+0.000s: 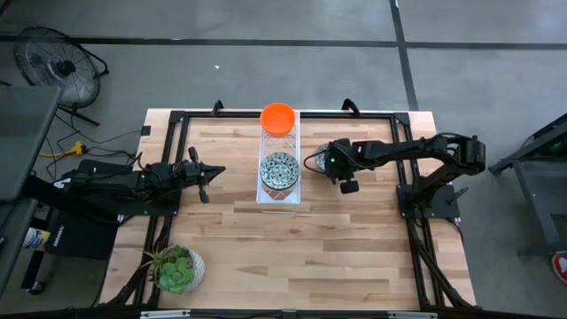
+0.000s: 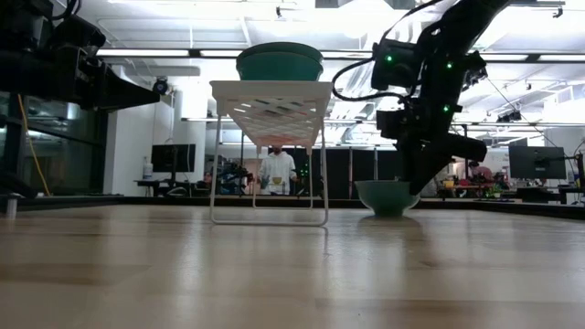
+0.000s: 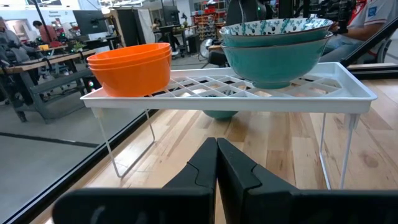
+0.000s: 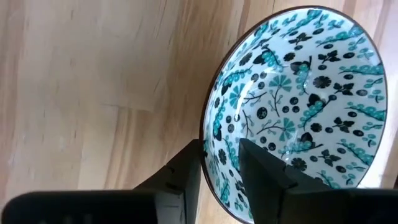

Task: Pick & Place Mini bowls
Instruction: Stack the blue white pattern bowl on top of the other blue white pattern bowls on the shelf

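While its fingers straddle the rim, right hand (image 4: 221, 163) meets patterned bowl (image 4: 305, 99).

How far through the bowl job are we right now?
Orange bowls and two patterned bowls sit stacked on the white rack. The right end effector straddles the rim of the last patterned bowl on the table; lifting and racking it remains. Left end effector waits shut.

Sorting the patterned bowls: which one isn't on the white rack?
The patterned bowl on the table beside the rack, its rim between the right gripper fingers; the others sit stacked on top.
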Tool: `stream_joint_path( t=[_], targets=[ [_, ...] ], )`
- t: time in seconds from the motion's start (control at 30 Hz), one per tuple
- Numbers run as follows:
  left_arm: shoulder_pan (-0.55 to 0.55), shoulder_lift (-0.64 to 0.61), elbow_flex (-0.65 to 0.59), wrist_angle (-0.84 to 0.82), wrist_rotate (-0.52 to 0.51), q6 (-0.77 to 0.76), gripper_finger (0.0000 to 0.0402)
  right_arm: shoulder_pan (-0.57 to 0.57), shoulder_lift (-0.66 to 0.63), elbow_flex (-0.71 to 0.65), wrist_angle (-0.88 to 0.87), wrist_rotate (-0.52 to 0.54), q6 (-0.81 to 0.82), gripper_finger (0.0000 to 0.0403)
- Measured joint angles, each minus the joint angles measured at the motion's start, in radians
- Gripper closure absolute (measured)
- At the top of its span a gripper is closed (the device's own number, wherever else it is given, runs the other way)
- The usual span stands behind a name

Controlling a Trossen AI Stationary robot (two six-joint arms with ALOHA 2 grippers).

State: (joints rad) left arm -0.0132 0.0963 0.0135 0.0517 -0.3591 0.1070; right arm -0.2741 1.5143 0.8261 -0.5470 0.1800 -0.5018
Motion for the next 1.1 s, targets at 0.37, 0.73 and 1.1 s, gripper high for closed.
stream_joint_path(
  t=[0.37,0.73,1.1],
  targets=[
    [0.0,0.0,0.0,0.0,0.0,0.0,0.0401,0.0,0.0,0.0,-0.022,-0.004,0.003,0.0352],
    [0.0,0.0,0.0,0.0,0.0,0.0,0.0401,0.0,-0.004,0.004,-0.044,-0.015,0.001,0.0398],
    [0.0,0.0,0.0,0.0,0.0,0.0,0.0401,0.038,-0.032,0.025,-0.138,0.011,0.032,0.0401]
  ],
)
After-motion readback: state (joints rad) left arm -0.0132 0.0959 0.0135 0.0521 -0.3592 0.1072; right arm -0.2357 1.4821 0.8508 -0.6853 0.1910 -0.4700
